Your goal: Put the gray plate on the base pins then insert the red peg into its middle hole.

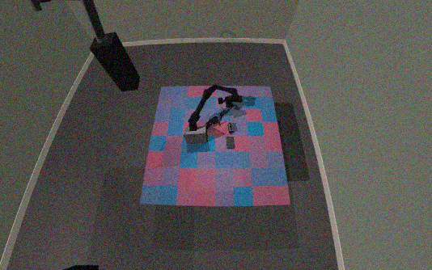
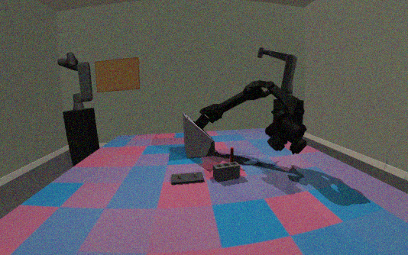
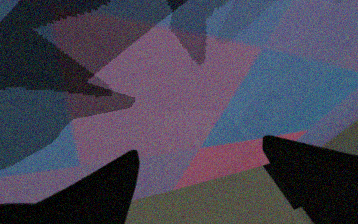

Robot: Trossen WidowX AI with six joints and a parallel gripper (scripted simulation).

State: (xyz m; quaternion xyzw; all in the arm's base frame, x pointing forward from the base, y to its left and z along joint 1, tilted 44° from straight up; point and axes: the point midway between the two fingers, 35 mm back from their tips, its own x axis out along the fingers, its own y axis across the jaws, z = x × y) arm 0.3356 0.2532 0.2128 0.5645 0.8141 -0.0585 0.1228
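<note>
The thicker gray block (image 1: 230, 128) (image 2: 227, 173) has small pins on its top and appears to be the base. It stands on the mat, apart from the low dark piece. That flat piece (image 1: 230, 142) (image 2: 187, 179) has no pins and appears to be the plate. The red peg (image 2: 231, 154) stands upright behind the block in the exterior view; its foot is hidden. My gripper (image 2: 286, 146) (image 3: 200, 149) is open and empty, high above the mat and well to the right of the block in the exterior view. The wrist view shows no task objects.
The arm's pale base box (image 1: 196, 136) (image 2: 195, 140) stands near the pieces. The checkered mat (image 1: 196, 186) (image 2: 183, 229) lies under everything. The arm's shadow falls across it beside the block. Another dark arm on a black pedestal (image 1: 115, 62) (image 2: 81, 133) stands beyond the mat.
</note>
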